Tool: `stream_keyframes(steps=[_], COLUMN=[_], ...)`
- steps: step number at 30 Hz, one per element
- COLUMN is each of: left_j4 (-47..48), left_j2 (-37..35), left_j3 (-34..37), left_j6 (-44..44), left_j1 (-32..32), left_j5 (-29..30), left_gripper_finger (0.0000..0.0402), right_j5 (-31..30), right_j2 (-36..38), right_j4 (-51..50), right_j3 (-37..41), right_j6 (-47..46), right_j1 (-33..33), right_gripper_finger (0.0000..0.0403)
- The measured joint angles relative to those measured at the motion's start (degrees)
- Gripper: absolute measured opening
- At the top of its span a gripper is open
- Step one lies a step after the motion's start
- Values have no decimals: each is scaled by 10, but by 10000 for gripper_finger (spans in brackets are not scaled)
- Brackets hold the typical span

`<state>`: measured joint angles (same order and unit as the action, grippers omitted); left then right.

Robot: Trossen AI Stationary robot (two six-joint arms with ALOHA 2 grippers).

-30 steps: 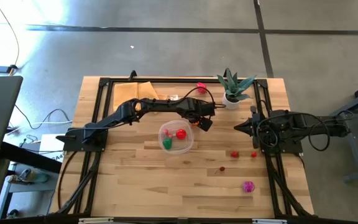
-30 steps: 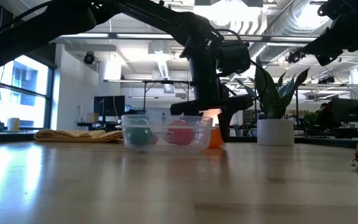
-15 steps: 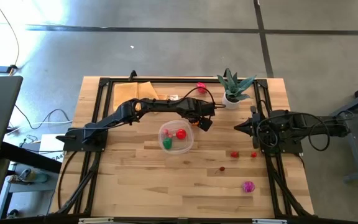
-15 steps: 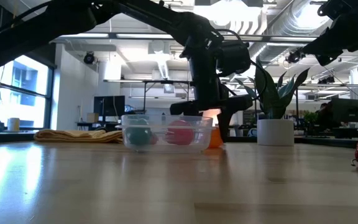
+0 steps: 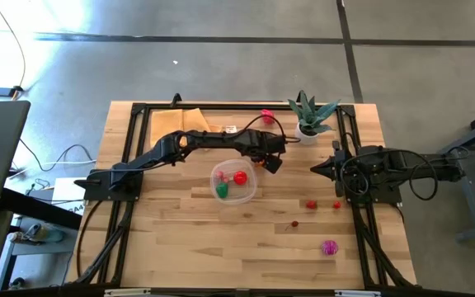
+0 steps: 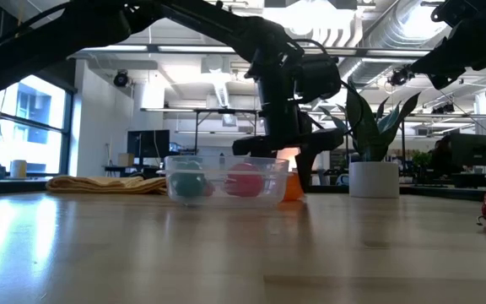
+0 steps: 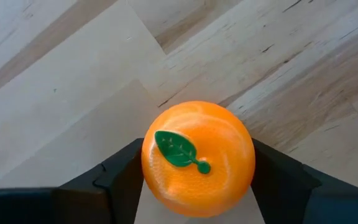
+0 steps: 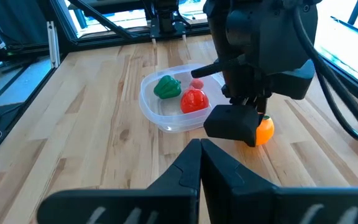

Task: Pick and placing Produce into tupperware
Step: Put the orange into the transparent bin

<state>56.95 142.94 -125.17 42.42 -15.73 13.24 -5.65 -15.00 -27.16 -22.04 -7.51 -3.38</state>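
1. Almost nothing has shifted since a second ago: your left gripper (image 5: 268,162) has crept slightly closer to the tupperware (image 5: 234,182), and the rest of the table looks unchanged.
2. Your left gripper is clamped on the toy orange (image 7: 197,158); in the left wrist view a dark finger (image 7: 120,171) presses each side of it, leaf sticker facing up.
3. You have the orange low, just beside the tupperware's rim on the side toward the potted plant (image 5: 309,115); in the low view the orange (image 6: 291,186) shows just past the clear wall (image 6: 226,179). Whether it touches the wood you cannot tell.
4. Your tupperware sits near the table's middle and holds a red piece (image 5: 240,176), a green piece (image 5: 222,190) and a small pink piece (image 8: 196,84).
5. Loose produce lies on the right half of your table: two small red pieces (image 5: 311,204), a tiny dark one (image 5: 295,223) and a magenta one (image 5: 329,247). Another red piece (image 5: 266,114) sits at the far edge.
6. Your right gripper (image 8: 199,163) waits at the table's right side with its fingertips pressed together, holding nothing.
7. You can see a tan cloth (image 5: 190,120) under the left arm.
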Motion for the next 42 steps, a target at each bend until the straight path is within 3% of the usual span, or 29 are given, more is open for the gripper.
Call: stream_keyframes(steps=[10,14,26,33,42], left_j4=[111,150,336,331,331], left_j2=[0,-33,-121,-126,-125], left_j3=[-97,-86,-98,-79,-2], left_j6=[-17,-17,68,72,123], left_j1=[9,23,123,196,209], left_j5=[23,44,138,175,125], left_gripper_finger=[232,248,228,235,230], right_j5=[0,0,0,0,0], right_j2=[0,0,0,0,0], right_j4=[0,0,0,0,0], right_j3=[0,0,0,0,0], right_j6=[0,0,0,0,0], right_j1=[0,0,0,0,0], right_gripper_finger=[0,0,0,0,0])
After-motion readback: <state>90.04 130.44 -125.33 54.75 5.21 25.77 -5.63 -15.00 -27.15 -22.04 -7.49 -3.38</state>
